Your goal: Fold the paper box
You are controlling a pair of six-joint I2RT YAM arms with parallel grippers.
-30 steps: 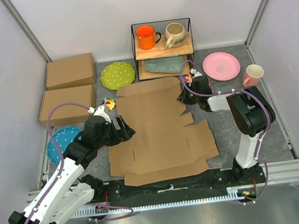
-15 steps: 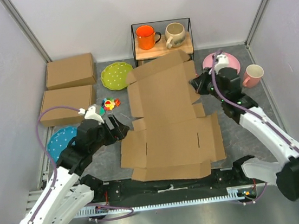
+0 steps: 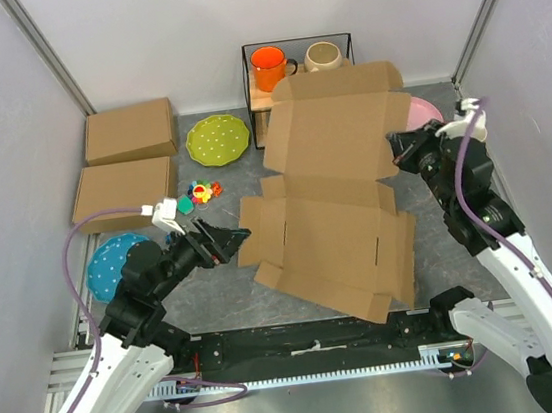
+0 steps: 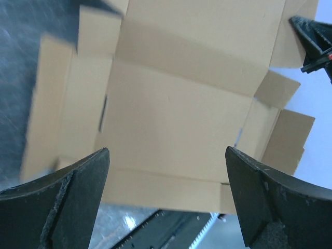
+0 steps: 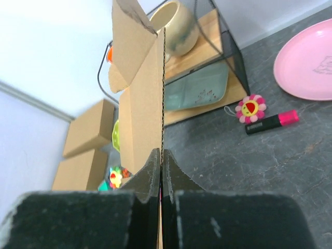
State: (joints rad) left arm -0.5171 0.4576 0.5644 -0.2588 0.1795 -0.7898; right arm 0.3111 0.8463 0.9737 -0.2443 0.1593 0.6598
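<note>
The paper box (image 3: pixel 332 210) is a flat brown die-cut sheet, raised off the table and tilted, with its far panel lifted up in front of the rack. My right gripper (image 3: pixel 403 156) is shut on the sheet's right edge. In the right wrist view its fingers (image 5: pixel 162 155) pinch the thin corrugated edge of the paper box (image 5: pixel 140 104), seen end-on. My left gripper (image 3: pixel 235 240) stands open just left of the sheet's left flap, apart from it. In the left wrist view the paper box (image 4: pixel 176 104) fills the space beyond the wide-open left gripper (image 4: pixel 166 151).
Two ready-made cardboard boxes (image 3: pixel 129 131) (image 3: pixel 123 193) lie at the back left. A green plate (image 3: pixel 217 138), a small colourful toy (image 3: pixel 201 192) and a blue plate (image 3: pixel 112 262) sit left of the sheet. A wire rack (image 3: pixel 255 98) holds an orange mug (image 3: pixel 269 66) and a beige mug (image 3: pixel 323 56). A pink plate (image 5: pixel 306 65) and a marker (image 5: pixel 270 123) lie at the right.
My right gripper has closed on the sheet and carried its far part up and to the right, tilting the sheet off the table. The left arm has risen, still open.
</note>
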